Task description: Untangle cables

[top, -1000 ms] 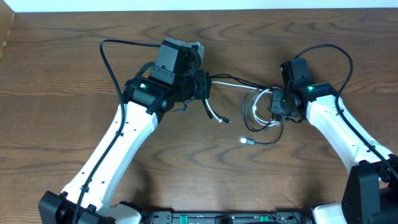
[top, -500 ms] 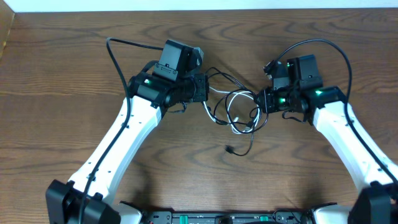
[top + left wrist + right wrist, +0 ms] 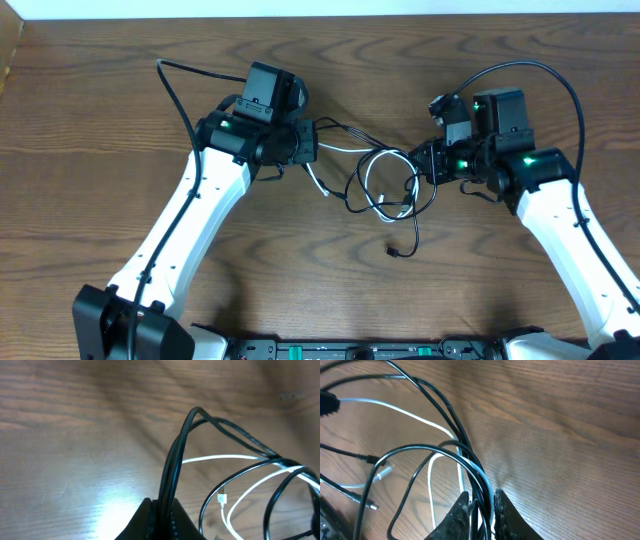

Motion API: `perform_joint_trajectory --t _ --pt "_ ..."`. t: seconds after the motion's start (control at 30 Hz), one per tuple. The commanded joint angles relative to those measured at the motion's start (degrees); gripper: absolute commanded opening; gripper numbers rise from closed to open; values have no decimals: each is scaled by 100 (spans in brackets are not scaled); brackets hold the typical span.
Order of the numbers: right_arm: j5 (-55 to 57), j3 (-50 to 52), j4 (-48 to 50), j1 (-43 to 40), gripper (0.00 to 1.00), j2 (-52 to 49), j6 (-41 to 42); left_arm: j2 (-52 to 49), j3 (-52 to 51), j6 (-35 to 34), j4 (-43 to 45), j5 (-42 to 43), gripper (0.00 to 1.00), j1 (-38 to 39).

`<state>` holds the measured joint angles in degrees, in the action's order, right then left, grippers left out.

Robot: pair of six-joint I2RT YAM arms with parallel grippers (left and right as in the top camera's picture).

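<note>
Overhead: left gripper (image 3: 308, 143) and right gripper (image 3: 418, 163) are held apart, both kept clenched on black cable (image 3: 414, 228), white cable (image 3: 368, 180) still looped through it over the worktop (image 3: 300, 270), so tangle is only loosened

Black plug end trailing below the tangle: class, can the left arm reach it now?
Probably not yet: its jaws are shut on the thin black cable; nothing covers the plug.
</note>
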<state>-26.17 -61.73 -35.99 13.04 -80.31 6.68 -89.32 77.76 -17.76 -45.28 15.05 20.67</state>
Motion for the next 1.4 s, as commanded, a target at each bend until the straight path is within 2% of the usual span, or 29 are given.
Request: perform_joint_trajectory --t 0.0,0.13,0.23,0.3,0.33,0.4,0.47,0.53,0.67,0.8,1.1,1.37 --pt "-120 -9 -2 -35 1 160 -98 -199 -105 127 -179 -63 15 -17" --pt "201 -9 -127 -35 1 155 -44 -378 -105 127 -337 -52 25 -17" --pt "1187 -7 -507 -33 2 142 372 -514 -105 278 -352 267 25 -17" --pt "1373 -7 -664 -35 18 118 400 -546 -105 278 -343 343 25 -17" --pt "1384 -7 -715 -35 33 105 400 -553 -105 278 -334 367 25 -17" --pt "1379 -7 -752 -35 50 81 400 -553 -105 278 -310 378 25 -17" --pt "1381 -7 -754 -33 64 68 400 -553 -105 278 -289 385 25 -17" --pt "1384 -7 -754 -35 73 68 400 -553 -105 278 -269 439 25 0" --pt "1980 -7 -833 -35 79 55 531 -555 -105 389 -98 887 26 50" --pt "3036 -7 -1075 -223 84 55 1521 -682 -105 424 332 1217 31 280" --pt "3012 -7 -1163 -813 85 55 1663 -1853 -105 610 1692 1534 40 1307" --pt "3012 -7 -1248 -811 85 55 1641 -2627 -105 636 2258 968 49 1895"
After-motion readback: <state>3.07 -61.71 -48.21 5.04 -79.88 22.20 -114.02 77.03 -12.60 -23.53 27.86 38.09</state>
